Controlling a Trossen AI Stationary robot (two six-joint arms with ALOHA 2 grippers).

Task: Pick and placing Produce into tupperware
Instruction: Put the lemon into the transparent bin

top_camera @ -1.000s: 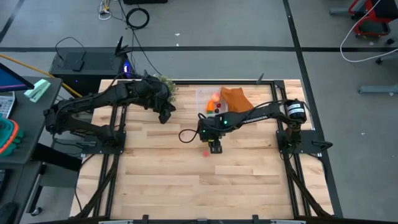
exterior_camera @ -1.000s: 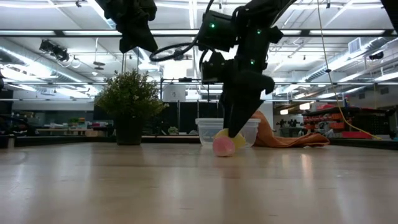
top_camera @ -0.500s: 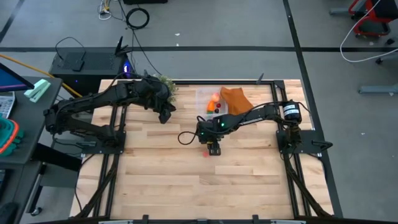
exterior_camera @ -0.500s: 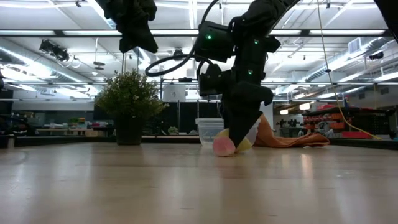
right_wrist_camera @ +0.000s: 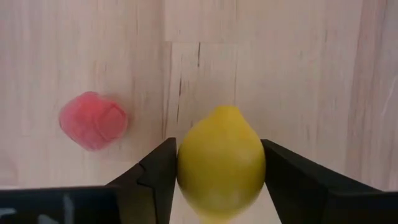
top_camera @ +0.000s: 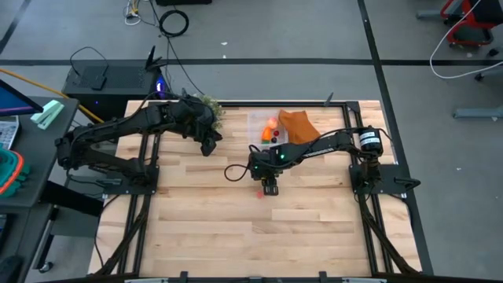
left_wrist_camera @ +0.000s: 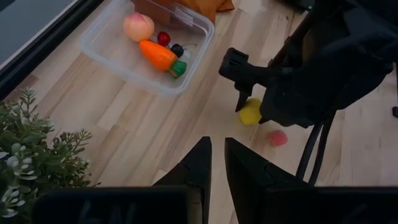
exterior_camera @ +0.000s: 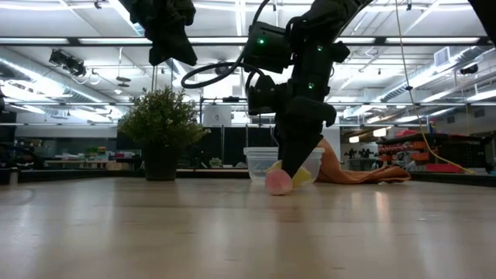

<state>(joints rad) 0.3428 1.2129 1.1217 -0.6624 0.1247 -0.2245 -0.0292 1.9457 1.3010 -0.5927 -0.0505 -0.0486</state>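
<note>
On my left, the left hand (top_camera: 210, 146) hangs above the pale plank tabletop (top_camera: 196, 228) near the bushy plant (exterior_camera: 161, 118), its fingers nearly pressed together on nothing. Its wrist view looks into the clear, round-cornered tupperware (left_wrist_camera: 112, 53), holding a smooth carrot (left_wrist_camera: 160, 56), a peach-pink fruit (left_wrist_camera: 138, 27) and small berries. To the right, the right hand (right_wrist_camera: 216, 180) pinches the glossy oval lemon (right_wrist_camera: 221, 163) on the wood, a pink fruit (right_wrist_camera: 93, 120) just beside.
</note>
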